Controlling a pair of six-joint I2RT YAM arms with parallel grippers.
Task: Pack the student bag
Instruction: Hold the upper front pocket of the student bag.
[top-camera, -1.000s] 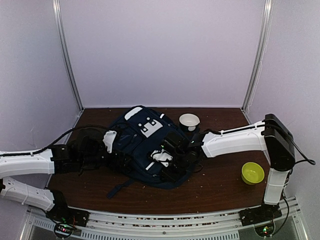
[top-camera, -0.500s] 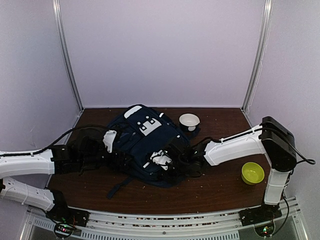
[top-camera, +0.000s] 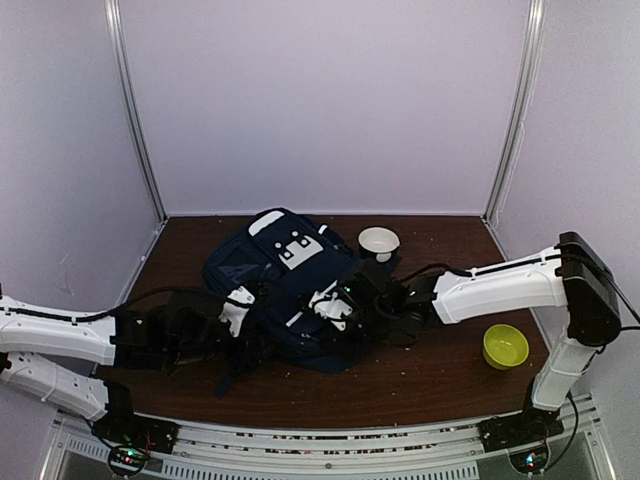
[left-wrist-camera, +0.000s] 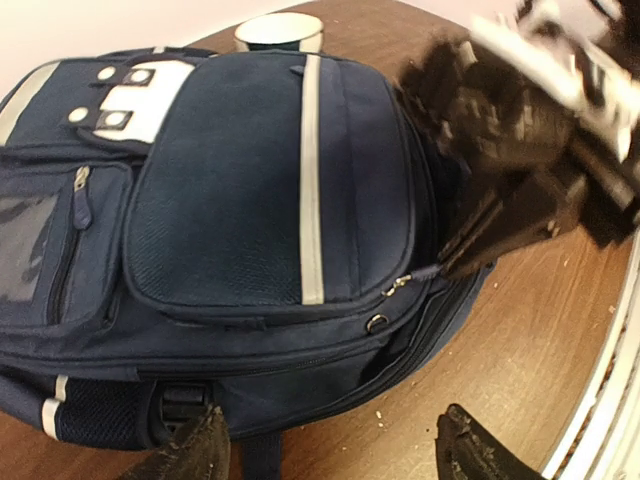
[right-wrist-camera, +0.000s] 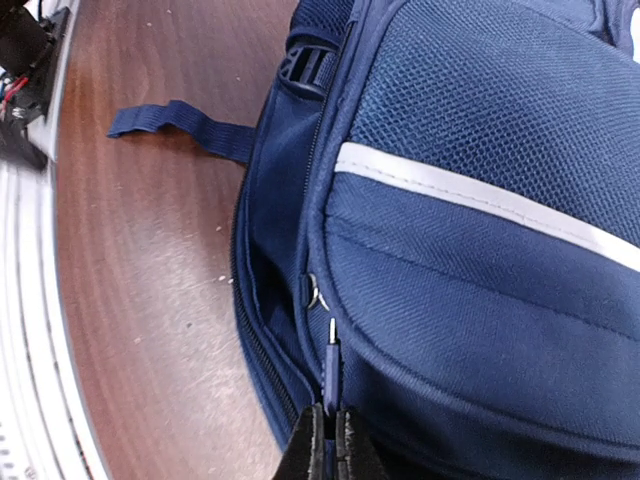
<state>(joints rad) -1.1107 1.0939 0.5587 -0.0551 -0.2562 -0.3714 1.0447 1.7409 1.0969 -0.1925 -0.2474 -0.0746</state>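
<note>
Navy fabric zipper pull (right-wrist-camera: 331, 375) is pinched thinly in the clenched right end effector (right-wrist-camera: 327, 440); it could slip free under a tug. Beside it the left end effector (left-wrist-camera: 330, 440) hangs released near the student bag (top-camera: 285, 280), which lies on the tabletop (top-camera: 440, 370) and, unbraced, might drag.

No lettering to read

Nothing on the student bag (top-camera: 262, 272) can be read in any view. Its white patch (left-wrist-camera: 130, 90) near the top shows only round studs, and the pale stripe (left-wrist-camera: 310, 180) down the front pocket is plain. The small white marks seen from above are too blurred to make out.
</note>
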